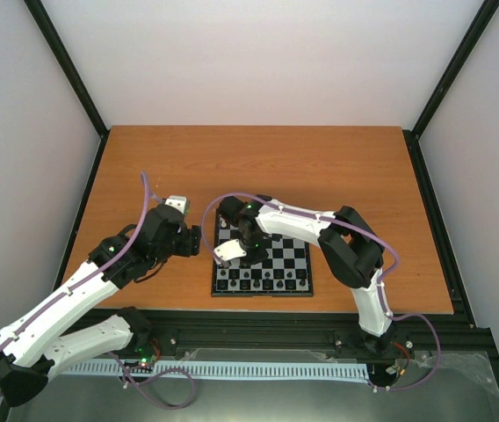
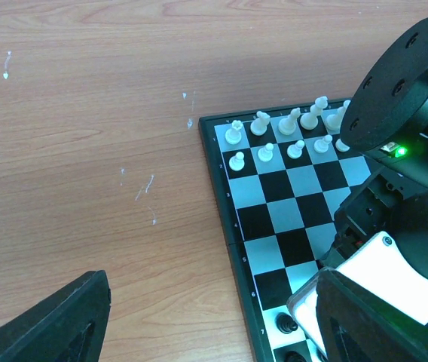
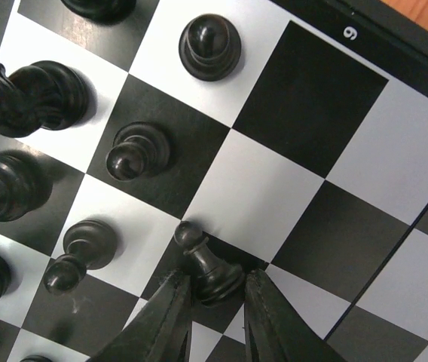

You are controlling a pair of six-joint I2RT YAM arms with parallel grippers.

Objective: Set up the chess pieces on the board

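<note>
right gripper (image 3: pixel 218 283) has its fingers pressed on both sides of a black pawn (image 3: pixel 208 264), low near the base, so I read it as clamped on it; the pawn leans, head tipped away from the fingers, base on a dark square of the board (image 3: pixel 312 98), apparently one square out from the line of other black pawns (image 3: pixel 135 151). To do this well: lift straight up until the base clears, let the lean settle, move to the empty square in the pawn line, set down square-centre and upright, release only when the base is flat. Grip is low and off-vertical, so the pawn may pivot or pop out if squeezed harder. Neighbours are tight: the nearest pawn (image 3: pixel 82 249) sits just beside the left finger and taller black back-row pieces (image 3: pixel 41 90) stand right behind, so no sideways sweep. White pieces (image 2: pixel 289 132) already fill the far two rows. left gripper (image 2: pixel 214 332) hangs wide apart and empty over the table (image 2: pixel 86 151) just off the board's left rim, close to the right wrist; keep it parked
</note>
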